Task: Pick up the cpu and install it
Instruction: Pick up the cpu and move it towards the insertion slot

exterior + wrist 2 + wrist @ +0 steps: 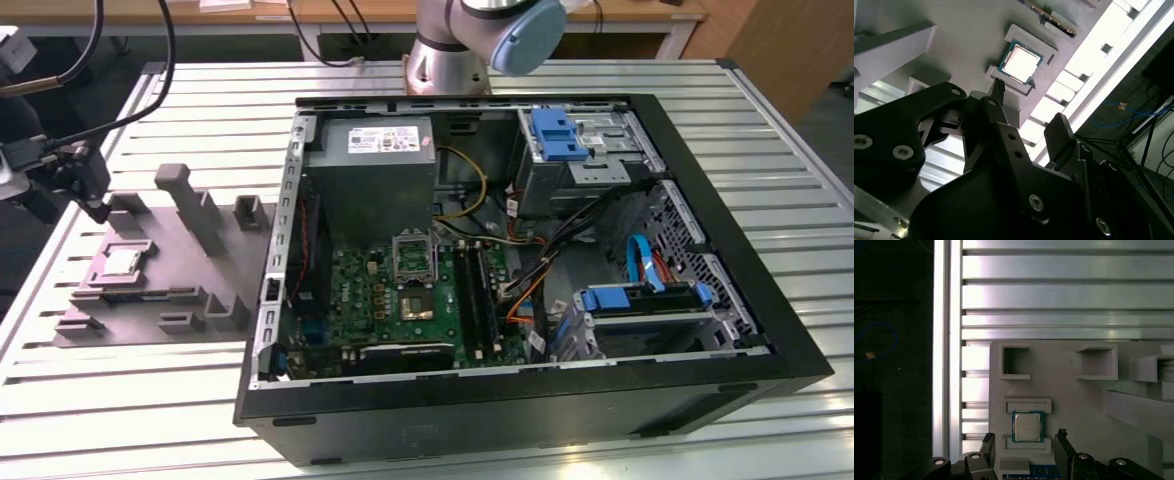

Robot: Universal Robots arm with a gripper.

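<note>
Zero steps done: cpu (1028, 426) lies in its tray (1079, 405) pocket on the worktop (120, 400), beside the case (534, 400). Gripper (1025, 436) hovers above it, jaws partly open, empty. Pickup and install remain.

The exterior view sits high, looking down at a slant across the slatted table (134, 400): open computer case (467, 410) in the middle, grey tray (174, 300) by the table's edge at the exterior view's left. The first wrist view stares straight down, close over that tray. The second wrist view peers along the gripper's (1029, 102) dark body, slanting onto it. All three share the cpu (118, 262) (1028, 426) (1021, 62) in its recess.
</note>
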